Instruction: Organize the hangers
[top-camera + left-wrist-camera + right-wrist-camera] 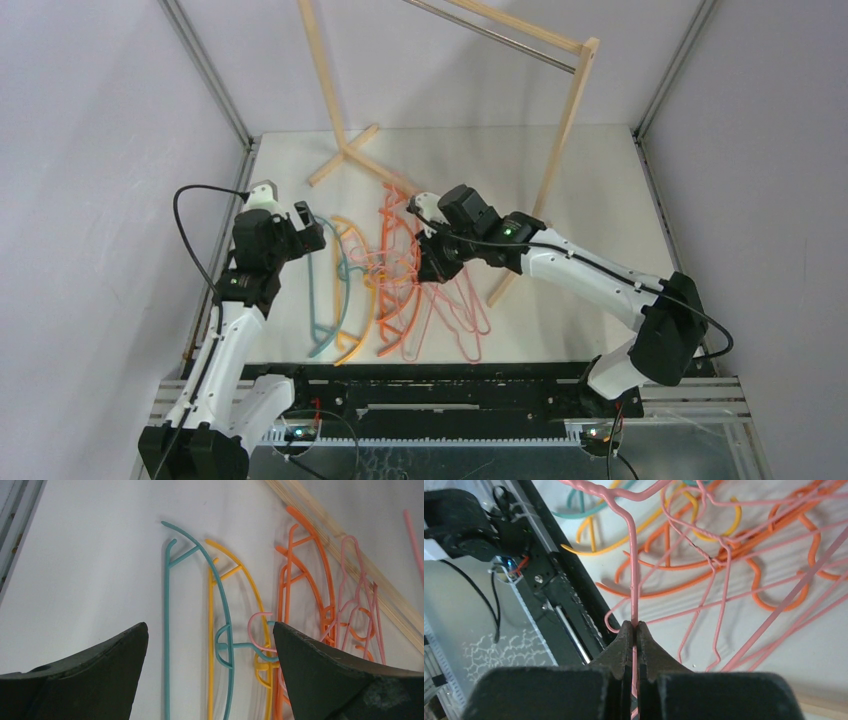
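Several hangers lie in a tangled row on the white table: a teal one (322, 300), a yellow one (352, 300), orange ones (395, 290) and thin pink wire ones (460, 320). My right gripper (437, 262) is over the pile, shut on a pink wire hanger; the wrist view shows its jaws (634, 626) pinching the straight wire (633, 570), which rises above the others. My left gripper (305, 225) hovers open at the left of the pile. Between its wide fingers (210, 627) lie the teal hanger (166, 630) and the yellow hanger (240, 575), with nothing held.
A pale wooden rack (565, 130) with a metal rod (500, 35) stands at the back, its foot (345, 152) reaching towards the hangers and its slat (400, 611) beside the pink ones. Walls close the left and right. A black rail (450, 385) runs along the near edge.
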Action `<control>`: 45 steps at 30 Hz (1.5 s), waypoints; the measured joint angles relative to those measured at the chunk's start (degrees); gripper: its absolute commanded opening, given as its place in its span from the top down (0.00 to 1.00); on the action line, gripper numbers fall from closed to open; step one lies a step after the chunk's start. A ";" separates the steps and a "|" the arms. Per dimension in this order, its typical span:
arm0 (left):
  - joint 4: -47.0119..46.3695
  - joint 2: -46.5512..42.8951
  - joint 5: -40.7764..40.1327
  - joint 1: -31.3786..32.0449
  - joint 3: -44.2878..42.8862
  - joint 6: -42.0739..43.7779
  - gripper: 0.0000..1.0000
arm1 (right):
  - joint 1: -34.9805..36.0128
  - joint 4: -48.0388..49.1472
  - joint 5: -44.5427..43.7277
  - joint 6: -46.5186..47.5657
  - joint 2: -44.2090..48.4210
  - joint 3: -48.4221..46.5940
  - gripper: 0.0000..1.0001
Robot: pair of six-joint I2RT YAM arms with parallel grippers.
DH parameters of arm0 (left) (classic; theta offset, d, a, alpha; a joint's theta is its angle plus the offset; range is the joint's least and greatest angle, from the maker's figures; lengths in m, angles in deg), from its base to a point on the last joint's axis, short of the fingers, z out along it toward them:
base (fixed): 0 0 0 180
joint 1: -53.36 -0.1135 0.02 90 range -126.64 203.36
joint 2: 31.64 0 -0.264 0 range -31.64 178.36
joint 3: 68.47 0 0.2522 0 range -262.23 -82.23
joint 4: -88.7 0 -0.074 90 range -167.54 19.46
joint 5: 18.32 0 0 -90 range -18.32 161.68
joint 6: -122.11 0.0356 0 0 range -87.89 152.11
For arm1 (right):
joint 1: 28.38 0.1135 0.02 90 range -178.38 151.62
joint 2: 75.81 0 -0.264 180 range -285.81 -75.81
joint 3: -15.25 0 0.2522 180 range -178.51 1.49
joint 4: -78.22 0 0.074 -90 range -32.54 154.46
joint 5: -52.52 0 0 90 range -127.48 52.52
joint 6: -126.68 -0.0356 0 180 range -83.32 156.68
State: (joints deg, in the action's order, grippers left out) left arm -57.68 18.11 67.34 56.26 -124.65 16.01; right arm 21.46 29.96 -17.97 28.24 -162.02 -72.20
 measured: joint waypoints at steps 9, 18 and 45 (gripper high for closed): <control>0.00 -0.94 0.00 0.00 1.38 -0.02 0.00 | -4.72 6.91 -1.09 -9.64 3.23 -1.53 1.00; 0.22 -1.09 0.00 0.00 1.57 -0.02 0.00 | -8.17 23.50 -13.99 -19.52 8.66 -5.60 1.00; 1.09 -2.16 0.02 0.00 2.67 0.11 0.00 | -12.72 33.88 -26.84 -22.58 -8.09 -24.30 1.00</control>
State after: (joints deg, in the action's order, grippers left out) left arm -56.59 15.95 67.37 56.26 -121.98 16.12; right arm 8.74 63.84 -44.81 5.66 -170.11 -96.50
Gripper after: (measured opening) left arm 0.996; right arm 0.011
